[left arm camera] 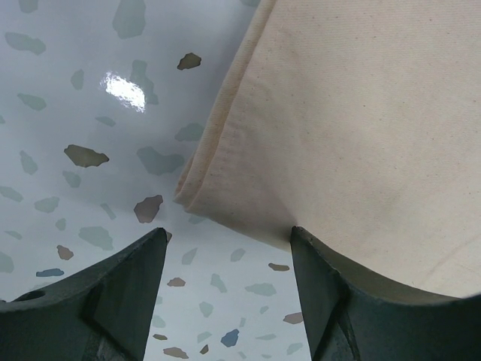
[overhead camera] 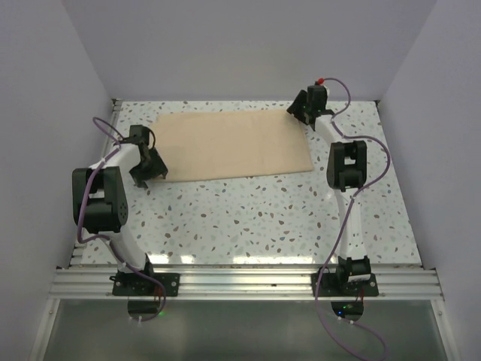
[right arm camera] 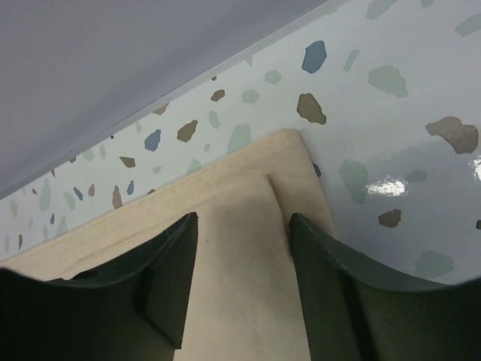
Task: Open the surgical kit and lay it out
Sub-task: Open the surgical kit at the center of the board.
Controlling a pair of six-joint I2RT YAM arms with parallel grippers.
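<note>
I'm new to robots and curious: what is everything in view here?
table: one, white with coloured speckles.
cloth wrap: one, beige, flat on its far part.
rail: one, silvery, table's near edge.
arms: two, white and black, bolted at the rail.
cables: two, purple, looping off the arms.
left gripper: one, dark, open, at the cloth's near left corner.
right gripper: one, dark, open, over the cloth's far right corner.
</note>
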